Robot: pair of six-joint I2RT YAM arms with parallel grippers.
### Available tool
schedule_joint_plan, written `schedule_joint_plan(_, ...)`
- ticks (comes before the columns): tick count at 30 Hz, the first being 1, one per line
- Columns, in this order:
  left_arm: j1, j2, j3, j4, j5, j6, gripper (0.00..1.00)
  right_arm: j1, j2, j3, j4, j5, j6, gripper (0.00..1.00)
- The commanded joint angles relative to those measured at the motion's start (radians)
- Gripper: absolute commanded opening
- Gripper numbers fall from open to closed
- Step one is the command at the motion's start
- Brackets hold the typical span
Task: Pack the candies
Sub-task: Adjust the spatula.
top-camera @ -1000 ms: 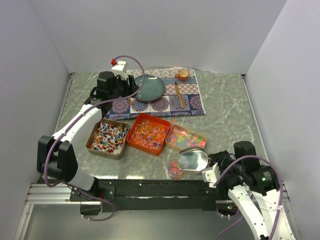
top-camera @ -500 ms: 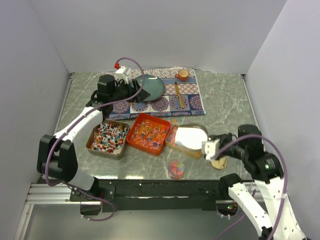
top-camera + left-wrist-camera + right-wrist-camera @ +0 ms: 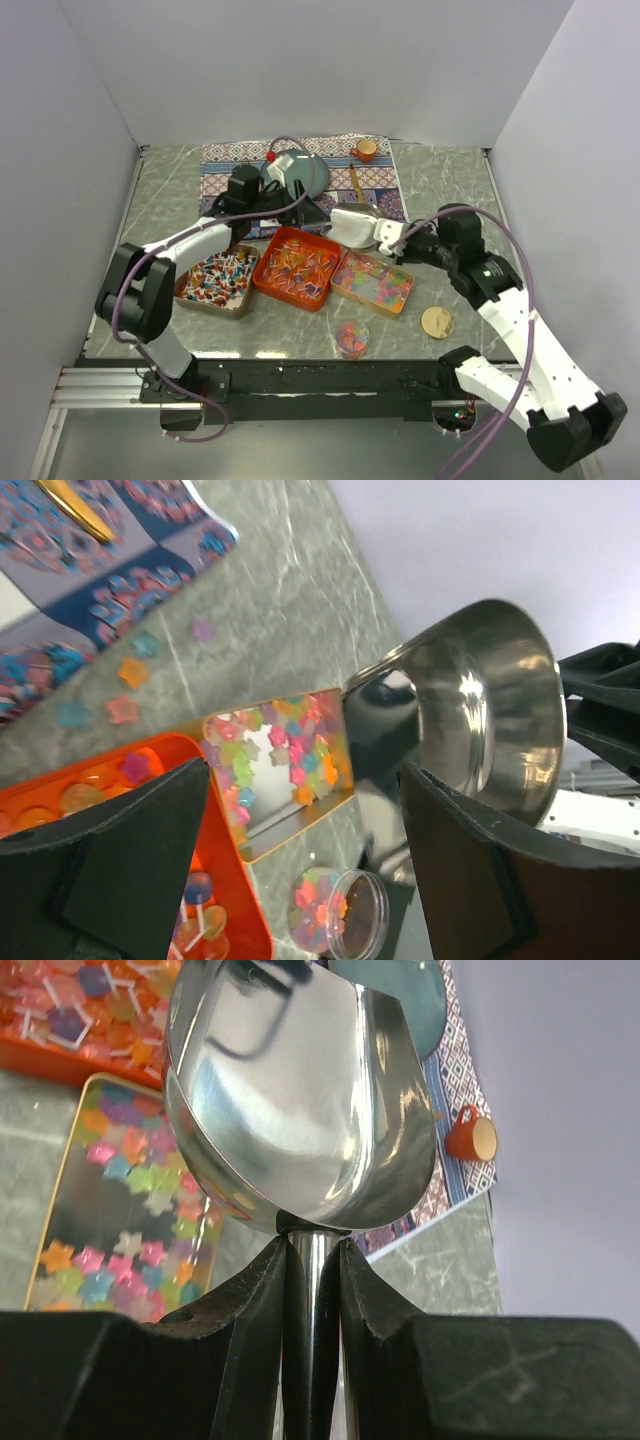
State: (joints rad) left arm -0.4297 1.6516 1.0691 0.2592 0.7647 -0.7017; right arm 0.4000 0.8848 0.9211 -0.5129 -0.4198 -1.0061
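Scoop (image 3: 300, 1100) tight in right tool (image 3: 313, 1260)

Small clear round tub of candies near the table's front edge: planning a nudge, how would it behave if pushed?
The small clear round tub looks like thin plastic and part-filled, so probably light and apt to slide. It appears lidless, so its colourful candies could spill if it tips.
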Motion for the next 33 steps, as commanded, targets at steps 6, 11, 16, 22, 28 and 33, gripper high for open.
schedule_joint_plan(6,-0.035,0.099,0.077,0.138,0.093,-0.096,0.56,0.065,0.031,0.033,0.261,0.012,0.145,0.0)
schedule_joint_plan(11,-0.027,0.119,0.08,0.222,0.169,-0.122,0.01,0.062,0.088,0.117,0.15,-0.007,0.337,0.0)
schedule_joint_plan(16,-0.012,0.116,0.069,0.253,0.177,-0.147,0.01,0.057,0.201,0.199,0.011,-0.054,0.496,0.22)
schedule_joint_plan(22,0.009,0.119,0.057,0.284,0.189,-0.193,0.01,0.054,0.221,0.188,0.025,-0.036,0.482,0.35)
schedule_joint_plan(28,0.025,0.131,0.048,0.336,0.211,-0.252,0.01,0.051,0.241,0.176,-0.032,-0.05,0.446,0.38)
schedule_joint_plan(33,0.031,0.143,0.04,0.356,0.226,-0.292,0.01,0.051,0.233,0.15,-0.032,-0.045,0.448,0.45)
